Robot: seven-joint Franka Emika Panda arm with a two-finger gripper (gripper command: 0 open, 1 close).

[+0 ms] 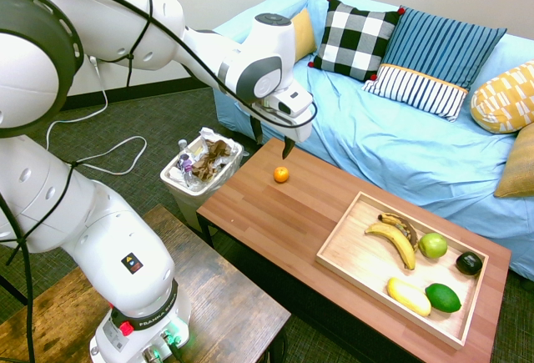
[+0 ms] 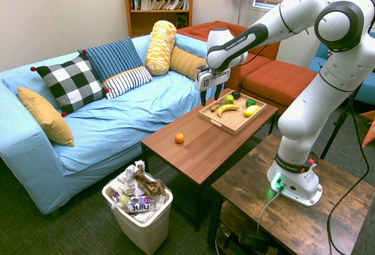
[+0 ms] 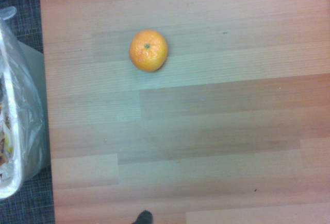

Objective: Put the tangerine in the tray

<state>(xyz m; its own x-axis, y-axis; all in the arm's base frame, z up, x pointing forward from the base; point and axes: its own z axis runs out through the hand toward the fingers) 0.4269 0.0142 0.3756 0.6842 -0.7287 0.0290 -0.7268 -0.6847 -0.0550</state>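
Tabletop (image 1: 275, 221), tangerine (image 1: 281, 174) outside tray (image 1: 338, 250)

White, rounded robot arm with dark grey joint rings

Glossy white shells, black cables looped along the links, white lettering on the forearm, a small coloured logo and red button near the base, green light glowing there, dark jaws below.

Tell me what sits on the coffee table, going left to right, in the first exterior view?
Small round orange tangerine → shallow light-wood tray holding yellow banana → round green apple → dark avocado.
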